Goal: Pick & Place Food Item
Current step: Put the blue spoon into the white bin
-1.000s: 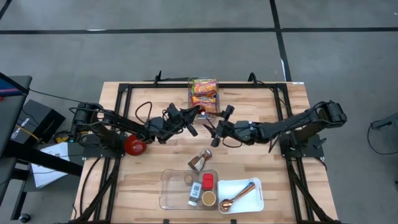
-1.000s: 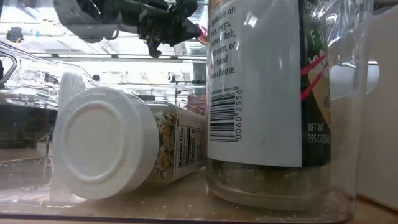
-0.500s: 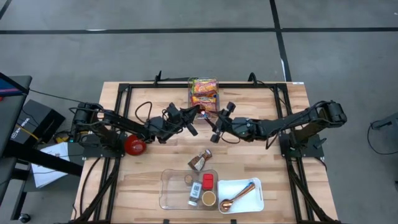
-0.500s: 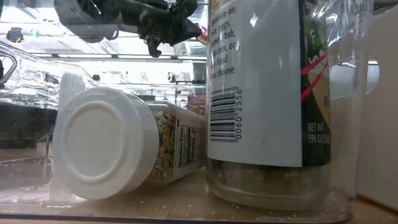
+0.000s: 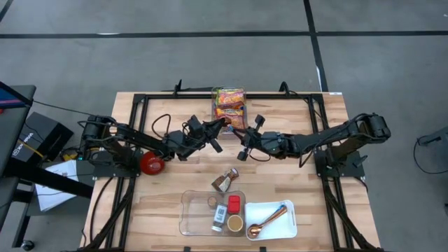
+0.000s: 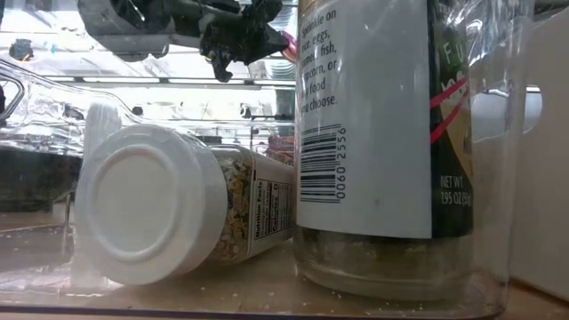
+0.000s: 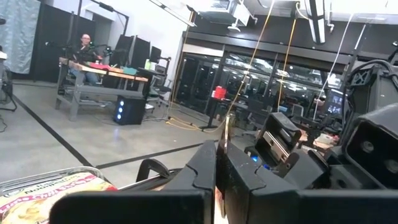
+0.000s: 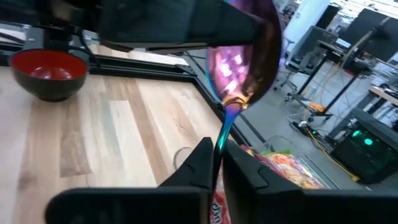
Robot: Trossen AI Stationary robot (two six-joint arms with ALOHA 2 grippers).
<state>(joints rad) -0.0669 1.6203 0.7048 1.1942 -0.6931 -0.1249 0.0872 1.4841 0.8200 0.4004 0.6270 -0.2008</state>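
Observation:
An iridescent purple spoon [image 8: 244,62] hangs in the air between my two grippers, above the middle of the table. My left gripper [image 5: 219,133] is shut on its bowl end and my right gripper [image 5: 243,140] is shut on its handle. The food item, orange snack packets [image 5: 229,105], lies in a clear box at the table's far edge, just beyond both grippers. No gripper touches the packets. My left gripper pinches the spoon between its two fingers, coming level from the table's left; the spoon shows edge-on as a thin strip [image 7: 225,134] past the fingertips. The spoon is clear of the table. My right gripper pinches the spoon's thin handle [image 8: 222,138] between its two fingertips, coming level from the table's right. The bowl stands beyond the fingers, against the left gripper.
A red bowl [image 5: 151,163] sits at the left. A brown bottle [image 5: 224,180] lies mid-table. Near the front edge, a clear bin [image 5: 196,213] holds spice jars [image 6: 151,204] beside a white tray [image 5: 280,227] with a copper spoon [image 5: 269,219].
My right gripper has moved a little toward the far edge and the left gripper, and has shut from wide open onto the spoon's handle. The left gripper and the spoon have kept still.

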